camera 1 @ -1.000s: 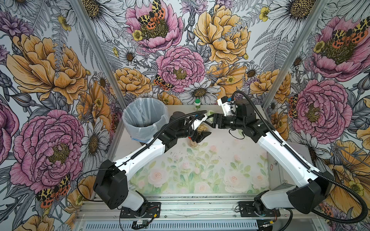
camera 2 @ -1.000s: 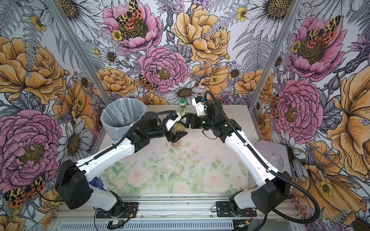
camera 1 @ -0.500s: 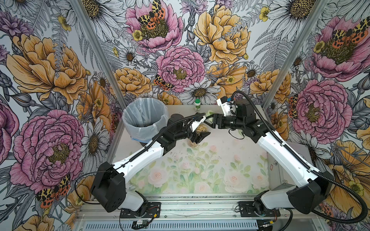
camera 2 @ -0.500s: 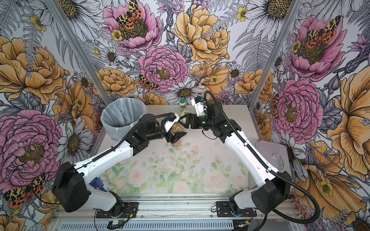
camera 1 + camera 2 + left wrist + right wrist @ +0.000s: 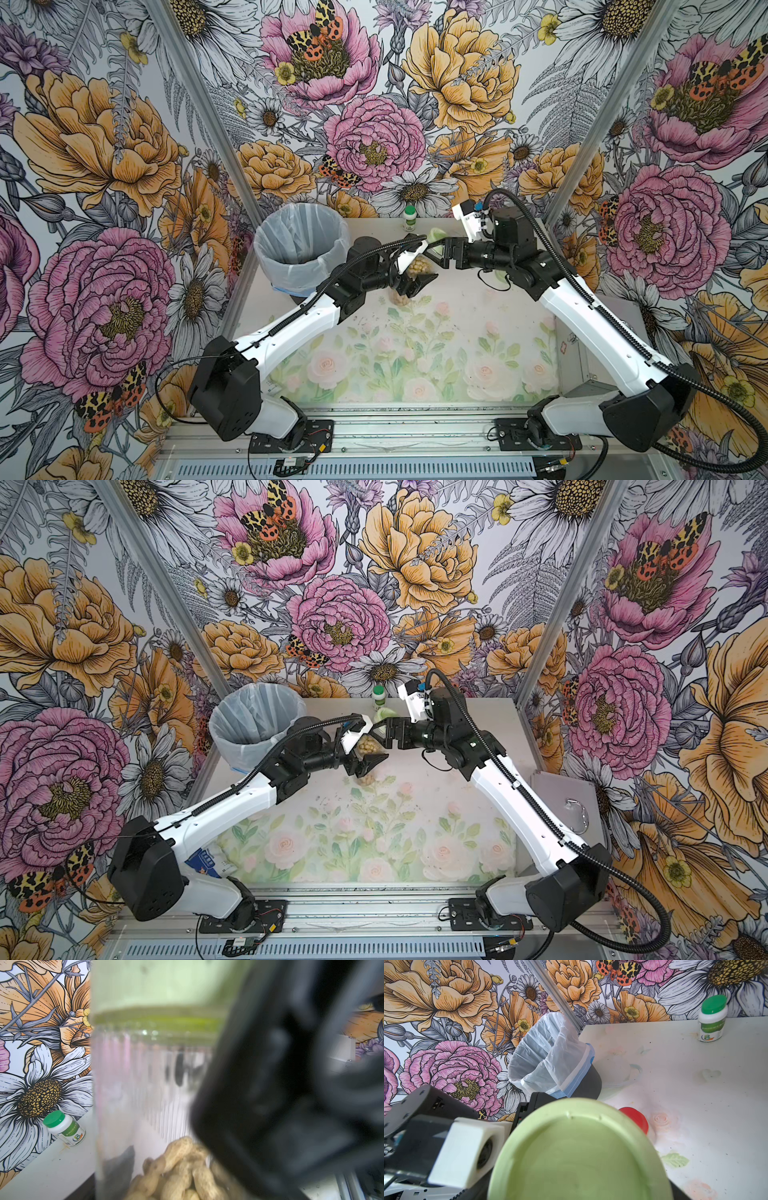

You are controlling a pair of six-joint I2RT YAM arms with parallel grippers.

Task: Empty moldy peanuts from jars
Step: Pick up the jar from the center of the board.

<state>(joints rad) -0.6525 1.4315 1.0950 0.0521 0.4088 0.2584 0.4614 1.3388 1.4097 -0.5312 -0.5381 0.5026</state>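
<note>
I'm pinching a jar [image 5: 145, 1084] in my left hand [image 5: 419, 268], moldy peanuts [image 5: 182, 1167] sitting inside, hovering just beside the bin [image 5: 299, 266]. My right hand [image 5: 438, 249] is straddling its green lid [image 5: 579, 1151], can't tell if it's gripping. Reckon I'm uncapping; next it's needing a twist-off, then tipping into the bin.

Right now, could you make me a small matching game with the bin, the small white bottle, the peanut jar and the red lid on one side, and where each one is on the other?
Things:
1. bin
2. small white bottle
3. peanut jar
4. red lid

Places:
A. gripped in the left hand
B. standing at the very back, with a bright green cap
C. in the far left corner, lined with a plastic bag
D. peeking out behind the pale green lid in the right wrist view

Pairs: 1-C, 2-B, 3-A, 4-D.
</note>
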